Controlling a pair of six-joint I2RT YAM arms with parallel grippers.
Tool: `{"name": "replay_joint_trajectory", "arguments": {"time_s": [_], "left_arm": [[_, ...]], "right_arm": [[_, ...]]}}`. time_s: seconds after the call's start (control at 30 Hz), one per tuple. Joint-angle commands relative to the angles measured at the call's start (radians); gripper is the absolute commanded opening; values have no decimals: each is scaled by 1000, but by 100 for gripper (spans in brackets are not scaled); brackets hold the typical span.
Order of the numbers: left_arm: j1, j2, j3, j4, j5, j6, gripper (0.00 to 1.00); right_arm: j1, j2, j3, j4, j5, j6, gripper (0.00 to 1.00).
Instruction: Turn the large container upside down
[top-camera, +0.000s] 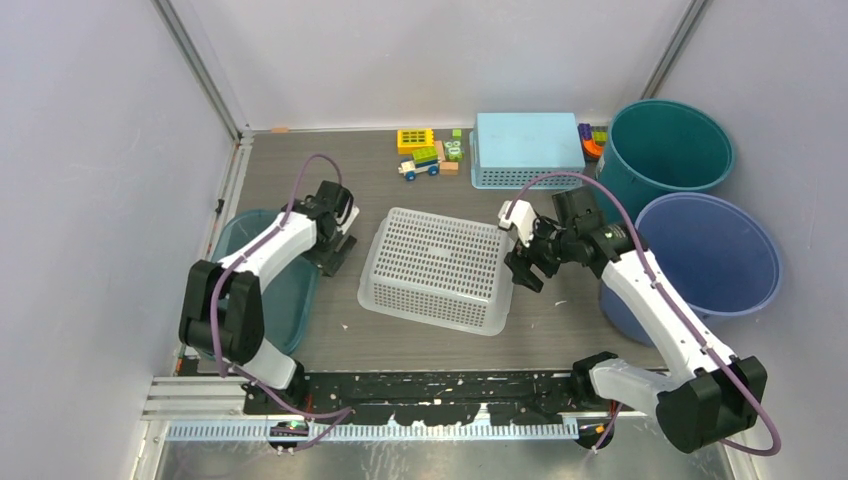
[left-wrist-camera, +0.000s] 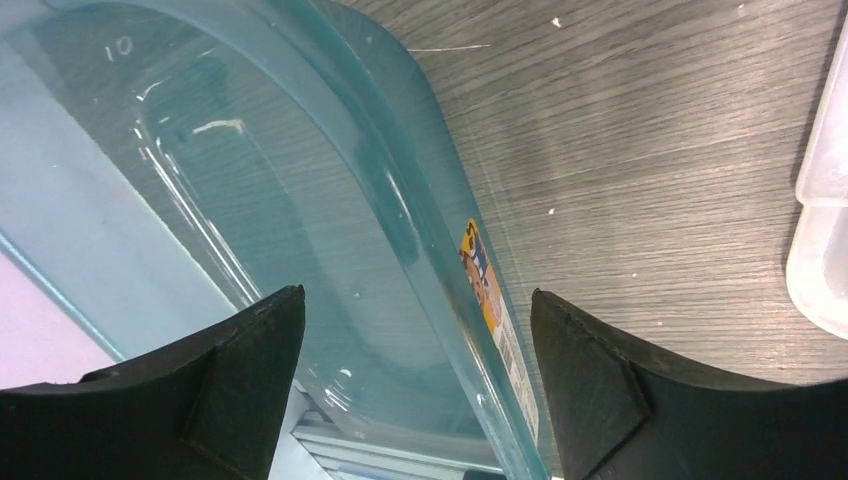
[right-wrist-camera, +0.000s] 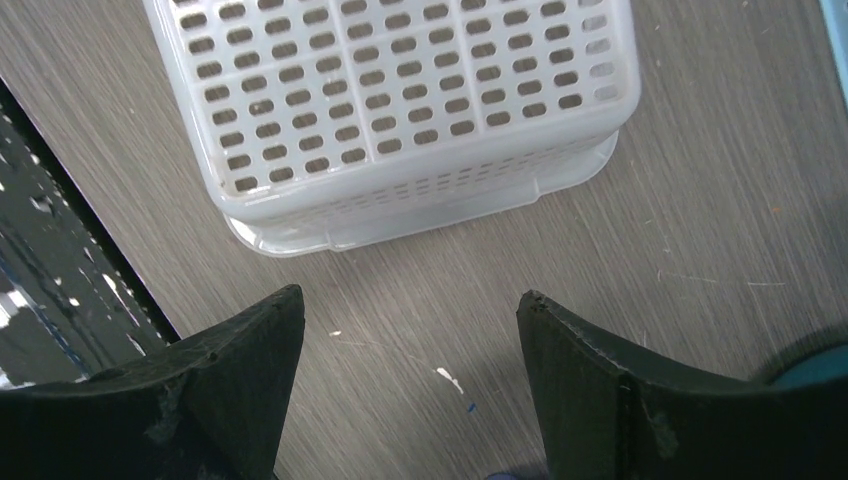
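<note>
White perforated basket (top-camera: 437, 268): centre of frame, bottom up, rim on the table (top-camera: 300, 170). Right gripper (top-camera: 525, 268): just right of the basket, fingers spread, holding nothing. Left gripper (top-camera: 338, 252): left of frame, fingers apart, empty, above the rim of a clear teal tub (top-camera: 297, 290).

I view from above, behind the arm bases (top-camera: 612, 380), left wrist close over teal tub (left-wrist-camera: 250, 180) under left claw (left-wrist-camera: 417, 293), right wrist close, white basket (right-wrist-camera: 400, 100) ahead of right claw (right-wrist-camera: 410, 293), both seen overhead
</note>
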Motion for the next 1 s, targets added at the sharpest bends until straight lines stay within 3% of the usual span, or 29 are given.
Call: {"name": "replay_joint_trajectory", "arguments": {"time_s": [0.0,0.13,0.3,0.47,0.73,0.97], "left_arm": [[17,19,25,-15,72,-13,81],[21,37,22,-11,79,-17,65],[25,51,23,-12,82,-25,38],[25,62,45,-34,69,-34,1],[25,17,96,-86,62,-40,0],[25,-134,222,-162,110,-40,0]], "right_arm": [[10,-24,-32,3,60,-64,82],[14,-28,-79,40,54,-95,83],[19,-8,-96,93,41,-67,84],[26,38,-78,116,29,-40,84],[35,115,-55,135,29,-29,84],[36,172,-40,182,35,-28,84]]}}
